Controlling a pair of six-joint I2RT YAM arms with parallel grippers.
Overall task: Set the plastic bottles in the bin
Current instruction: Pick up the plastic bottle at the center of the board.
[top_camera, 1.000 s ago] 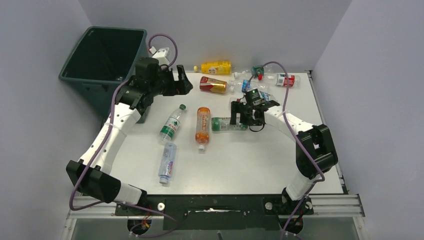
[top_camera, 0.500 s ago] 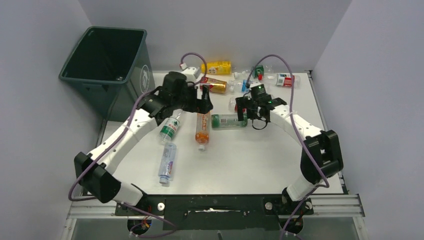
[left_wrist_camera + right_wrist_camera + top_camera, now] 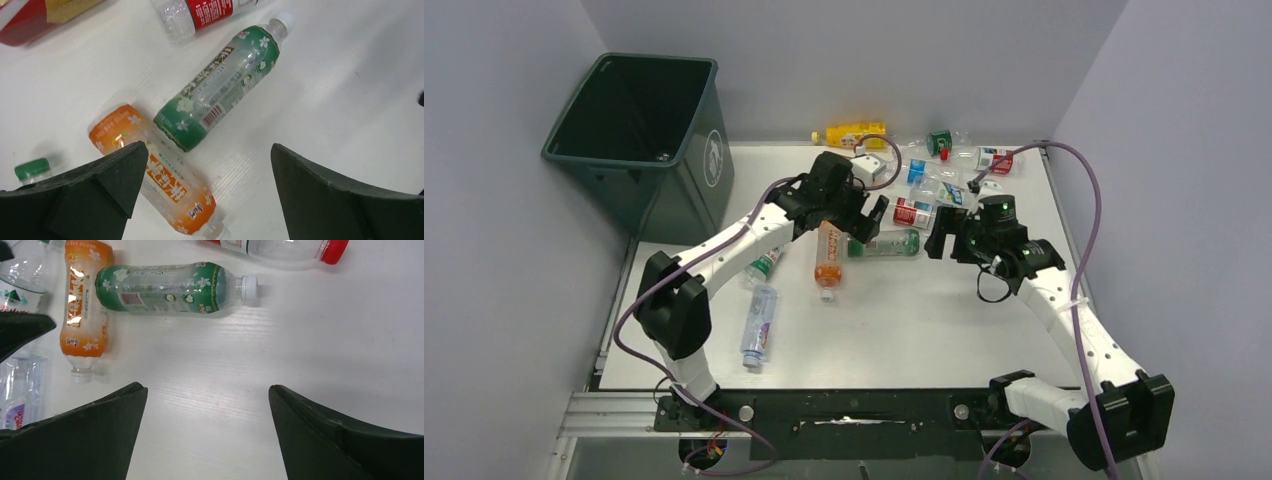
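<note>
My left tool (image 3: pixel 871 224) and right tool (image 3: pixel 938 240) gape wide, empty, over the white bench (image 3: pixel 904 330); plastic bottles (image 3: pixel 828 250) litter mid-frame, green bin (image 3: pixel 709 160) upper left, grey walls (image 3: pixel 874 50) behind.

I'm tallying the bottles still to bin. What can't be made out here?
Top view: inside of the bin is too dark to show any contents.
Top view: the left arm covers part of the green-capped bottle.
Top view: the far-edge bottles overlap and are too small to count.
Left wrist view: the red-gold bottle is cut off by the top edge.
</note>
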